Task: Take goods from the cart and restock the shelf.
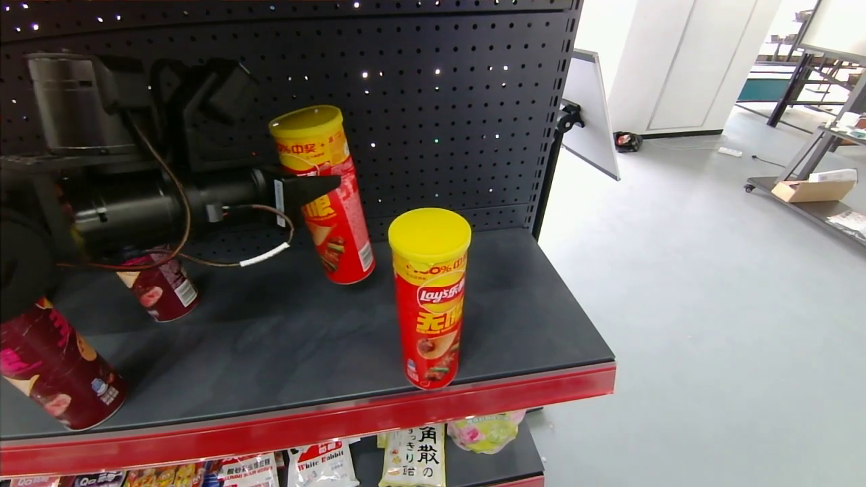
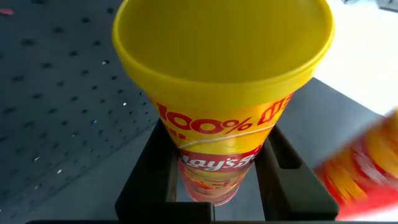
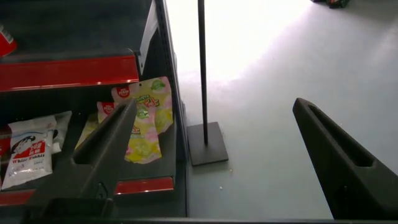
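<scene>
- We see the left gripper (image 2: 219, 135) clamped on the held can (image 1: 325, 203). In the L wrist view there is a black finger (image 2: 155, 177) on each side of the body, just under the yellow band.
- Held can look: tall tube with a flat yellow lid. A yellow band w/ red print sits under the lid, and the body is red w/ yellow lettering. There's a chip pic lower down and a white label panel on the side near the base.
- Held can pos: over the top shelf (image 1: 270, 338), mid-depth, in front of the pegboard (image 1: 440, 101). It's tilted, lid leaning toward the robot's left and base toward its right. Base is at shelf lvl, but we can't tell if it touches.
- Second can (image 1: 429, 297) has the same yellow lid and red body. It stands upright at the shelf's front edge, right of the held can and apart from it.
- Two dark red cans (image 1: 159, 287) stand on the shelf's left part, one at mid-depth partly behind the arm, the other at the front left edge.
- Right gripper (image 3: 224, 162) is spread wide open w/ nothing between the fingers. It hangs low beside the shelf unit, above the grey floor (image 3: 280, 74).
- Snack bags (image 3: 146, 118) lie on the lower shelf under the red front strip.
- A sign stand (image 3: 207, 143), thin pole on a flat base, sits on the floor just beside the unit.
</scene>
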